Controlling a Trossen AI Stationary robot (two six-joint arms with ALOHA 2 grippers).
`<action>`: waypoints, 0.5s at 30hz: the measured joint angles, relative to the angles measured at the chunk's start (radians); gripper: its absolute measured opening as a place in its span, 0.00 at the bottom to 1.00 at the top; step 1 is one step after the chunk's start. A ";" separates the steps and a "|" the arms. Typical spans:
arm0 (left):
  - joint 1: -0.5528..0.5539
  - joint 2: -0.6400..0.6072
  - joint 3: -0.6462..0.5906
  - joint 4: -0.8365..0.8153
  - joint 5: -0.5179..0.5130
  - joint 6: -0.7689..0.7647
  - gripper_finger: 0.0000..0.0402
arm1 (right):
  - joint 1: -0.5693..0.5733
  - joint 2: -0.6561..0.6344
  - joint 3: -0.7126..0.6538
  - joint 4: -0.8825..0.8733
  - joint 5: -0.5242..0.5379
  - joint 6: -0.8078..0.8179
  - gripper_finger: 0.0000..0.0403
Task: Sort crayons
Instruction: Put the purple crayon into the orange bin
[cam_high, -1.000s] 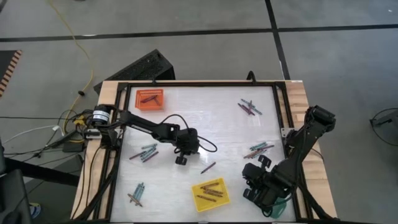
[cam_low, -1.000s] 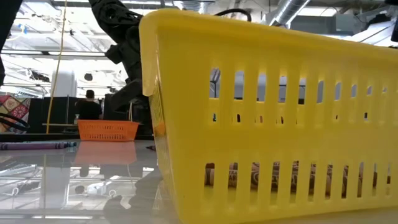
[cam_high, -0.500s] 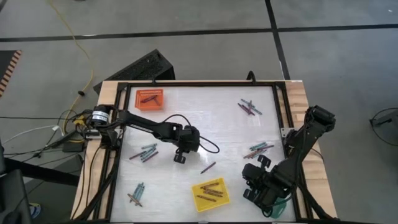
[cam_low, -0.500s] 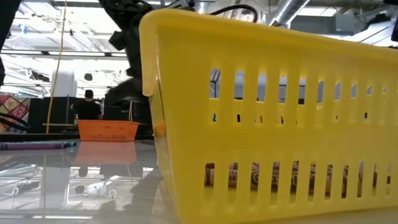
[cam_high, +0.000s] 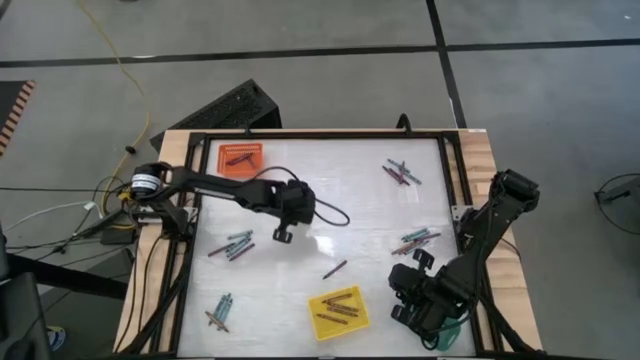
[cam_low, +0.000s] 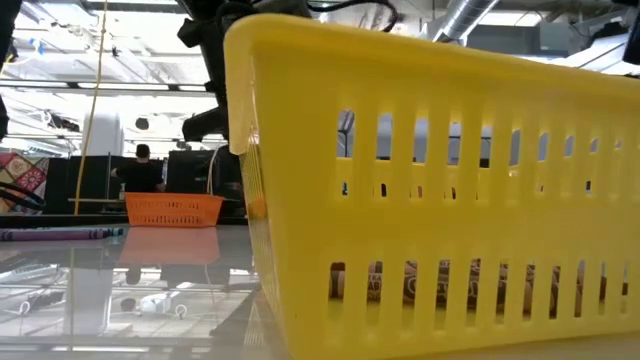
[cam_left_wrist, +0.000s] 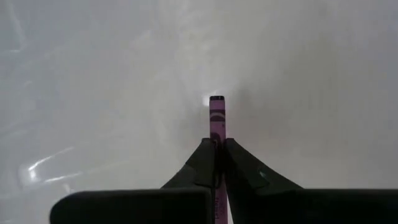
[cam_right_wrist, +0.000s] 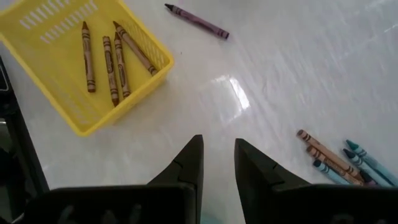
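Observation:
My left gripper (cam_high: 281, 234) is over the table's middle left, shut on a purple crayon (cam_left_wrist: 216, 115). My right gripper (cam_high: 424, 311) is open and empty near the table's front right (cam_right_wrist: 217, 168). One purple crayon (cam_high: 335, 269) lies alone on the table; it also shows in the right wrist view (cam_right_wrist: 198, 22). An orange tray (cam_high: 241, 158) at the far left holds a dark crayon. A yellow tray (cam_high: 338, 312) at the front holds brownish crayons (cam_right_wrist: 111, 59). A teal tray (cam_high: 452, 336) shows partly under the right arm. My left gripper pinches the purple crayon between its two fingers (cam_left_wrist: 202, 158). The crayon lies along the fingers, and its flat end (cam_left_wrist: 216, 99) sticks out past the fingertips. The fingers point down at the white table top, and the crayon's end does not seem to touch it.
Loose crayon clusters lie at the far right (cam_high: 402, 173), the right (cam_high: 416, 239), the left (cam_high: 232, 245) and the front left (cam_high: 218, 312). A black frame (cam_high: 320, 134) borders the table. In the low view the yellow tray (cam_low: 440, 190) blocks most of the picture.
My left gripper has gone toward the table's far edge and a little toward its left edge, away from the lone purple crayon, which has stayed where it was. In the low view the left arm has risen.

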 joint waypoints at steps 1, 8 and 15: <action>0.014 -0.016 -0.004 -0.007 -0.007 0.016 0.00 | 0.000 0.000 0.000 0.002 0.002 -0.006 0.21; 0.148 -0.136 -0.034 -0.029 -0.003 0.083 0.00 | 0.001 0.000 0.000 0.010 0.005 -0.021 0.21; 0.308 -0.236 -0.035 -0.099 0.028 0.134 0.00 | 0.002 0.000 0.000 0.012 0.016 -0.027 0.21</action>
